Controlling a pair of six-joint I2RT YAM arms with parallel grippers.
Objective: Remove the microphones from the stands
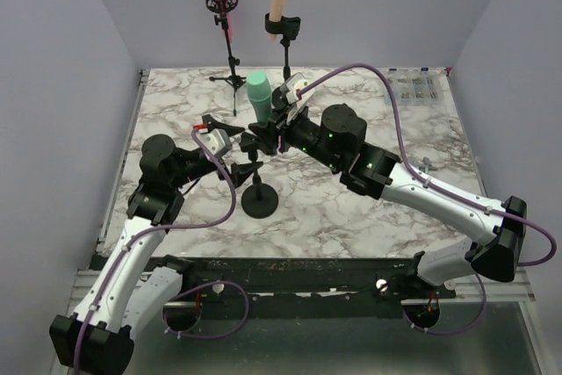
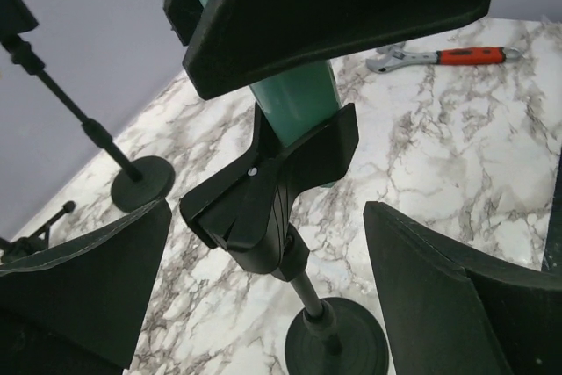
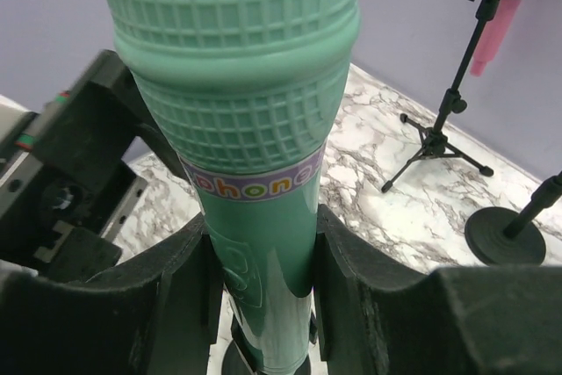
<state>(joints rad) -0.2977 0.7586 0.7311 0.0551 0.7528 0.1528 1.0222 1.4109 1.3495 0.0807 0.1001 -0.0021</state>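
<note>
Currently green microphone (image 3: 255, 129) stands near-upright in clip (image 2: 263, 191) of stand (image 1: 260, 202), mid-surface (image 1: 369, 208). Right tool (image 3: 259, 287) clenched on microphone body just above clip. Left tool (image 2: 263, 305) released, jaws wide either side of clip, not touching. Likely exit: up along long axis, right arm lifting.

I can read only one piece of lettering. A purple band (image 3: 255, 183) around the green microphone (image 3: 233, 85), just under its grille, carries pale letters that look like "phone", cut off at the nine o'clock end. Towards six o'clock an embossed mark (image 3: 235, 271) is too faint to read.
</note>
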